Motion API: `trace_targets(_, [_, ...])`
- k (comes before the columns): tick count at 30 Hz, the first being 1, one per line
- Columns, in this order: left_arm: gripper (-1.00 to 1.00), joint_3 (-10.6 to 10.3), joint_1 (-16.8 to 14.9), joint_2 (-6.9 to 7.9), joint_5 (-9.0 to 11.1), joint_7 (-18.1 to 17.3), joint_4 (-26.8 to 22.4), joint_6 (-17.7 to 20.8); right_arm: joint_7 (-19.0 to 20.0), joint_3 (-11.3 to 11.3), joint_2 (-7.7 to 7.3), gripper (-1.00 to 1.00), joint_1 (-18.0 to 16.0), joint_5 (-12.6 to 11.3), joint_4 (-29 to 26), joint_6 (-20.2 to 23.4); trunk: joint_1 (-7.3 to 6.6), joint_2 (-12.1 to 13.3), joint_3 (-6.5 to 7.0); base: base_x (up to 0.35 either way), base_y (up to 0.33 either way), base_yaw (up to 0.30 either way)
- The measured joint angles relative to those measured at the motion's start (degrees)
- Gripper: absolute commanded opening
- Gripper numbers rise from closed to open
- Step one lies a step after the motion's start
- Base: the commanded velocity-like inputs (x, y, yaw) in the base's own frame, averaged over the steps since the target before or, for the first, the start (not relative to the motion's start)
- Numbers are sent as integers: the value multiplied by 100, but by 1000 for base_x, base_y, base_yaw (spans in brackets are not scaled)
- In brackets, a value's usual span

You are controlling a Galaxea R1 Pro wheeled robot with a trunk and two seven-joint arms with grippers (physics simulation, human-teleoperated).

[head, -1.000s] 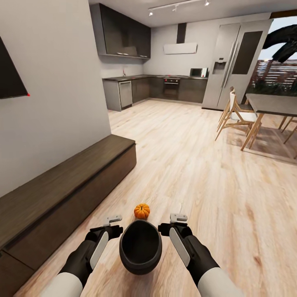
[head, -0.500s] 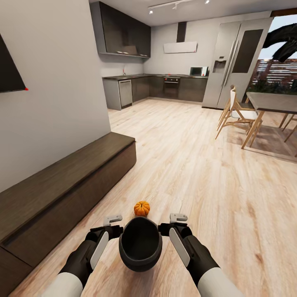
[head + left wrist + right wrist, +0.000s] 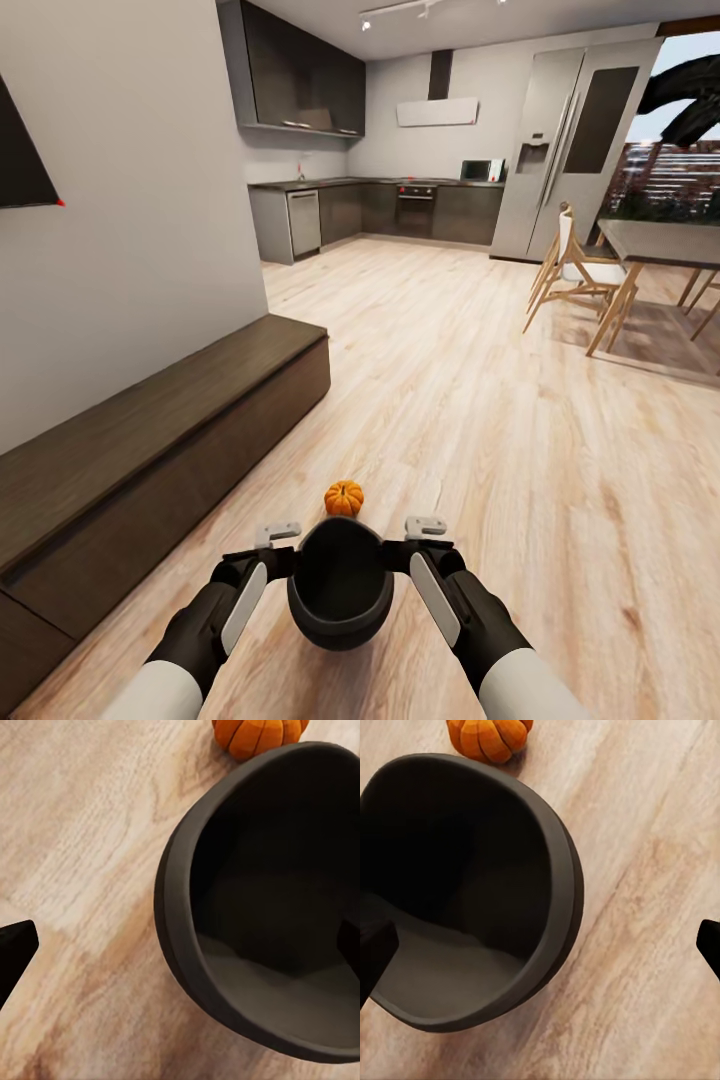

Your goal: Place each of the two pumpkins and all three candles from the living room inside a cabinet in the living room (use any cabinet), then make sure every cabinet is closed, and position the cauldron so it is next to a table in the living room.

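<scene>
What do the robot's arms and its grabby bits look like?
Each arm starts white near the body, then turns black, with a long white stripe on the forearm. The left tool and right tool have black fingers and pale grey brackets. No cables or markings show.

A pale wood-plank floor (image 3: pixel 470 400) fills most of the frame. Low in the centre a small orange ribbed pumpkin (image 3: pixel 343 497) sits on it. At left stands a long, low dark-brown wooden cabinet (image 3: pixel 150 440), at upper right a wooden-legged dining table (image 3: pixel 655 245) with chairs (image 3: pixel 575 270).
</scene>
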Motion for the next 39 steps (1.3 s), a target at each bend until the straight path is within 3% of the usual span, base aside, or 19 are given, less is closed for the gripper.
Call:
trace_targets(3, [100,0,-1,0,6,-82,0,1,10,0,0,100,0,4,0,-1,66,-120,-54,0,0,0])
trace_targets(9, [100,7,-1,6,-14,-571,1,-6,14,0,0,100,0,10,0,-1,198,-361,-162,0,0,0])
trace_targets(26, [100,10,-4,0,-34,-624,1,-18,12,21,0,100,0,11,131,-197,568,-1036,-467,0,0,0])
trace_targets(39, [100,1,-1,0,-29,-616,1,-19,11,33,0,100,0,10,141,-308,602,-1055,-756,0,0,0])
